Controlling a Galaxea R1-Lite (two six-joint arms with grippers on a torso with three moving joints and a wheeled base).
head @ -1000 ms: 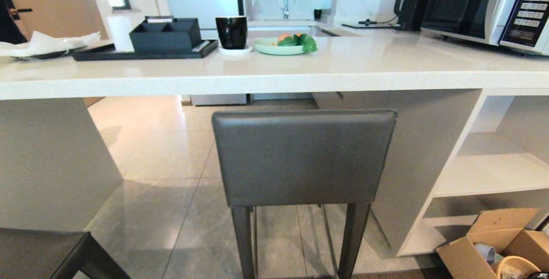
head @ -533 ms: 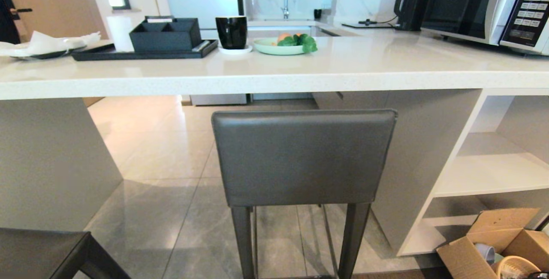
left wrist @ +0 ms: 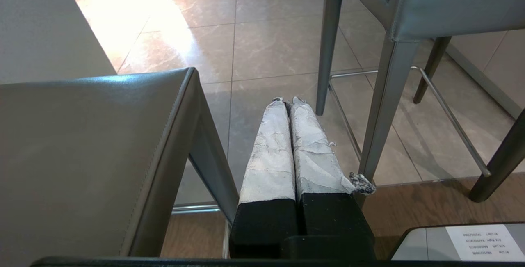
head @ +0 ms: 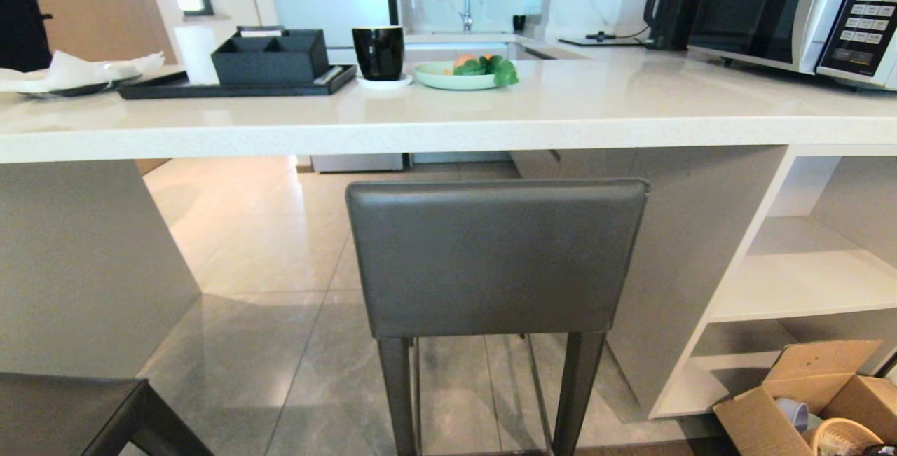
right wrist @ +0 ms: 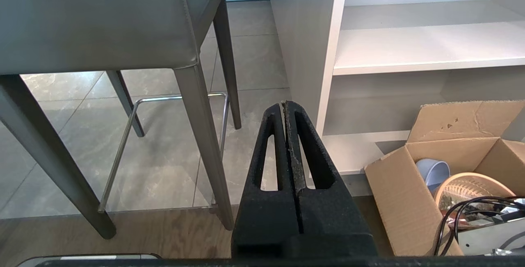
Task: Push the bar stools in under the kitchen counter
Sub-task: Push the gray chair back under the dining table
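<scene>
So the main stool (head: 496, 260) sits dead center in the head view, backrest facing the camera, its top edge just below the front lip of the counter (head: 448, 135). From here it looks parked at the counter's edge rather than tucked under, though how far the seat reaches under is hard to judge. The second stool (head: 77, 410) only pokes into the corner at about 7 o'clock, well back from the counter.

Left hand (left wrist: 287, 101) is clenched shut with nothing in it, its tape-wrapped fingers pressed together, hanging low between the two stools. Right hand (right wrist: 286, 105) is likewise closed and empty, low beside the main stool's leg (right wrist: 203, 144) and chrome footrest bar (right wrist: 123, 144).

Up on the counter: a black tray (head: 231, 85) at 11 o'clock, a black mug (head: 378, 52), a green plate (head: 455, 78) with greens and something orange, and a microwave (head: 799, 8) at 1 o'clock. White shelves (head: 806, 281) at 3 o'clock, an open cardboard box (head: 806, 400) on the floor at 5.
</scene>
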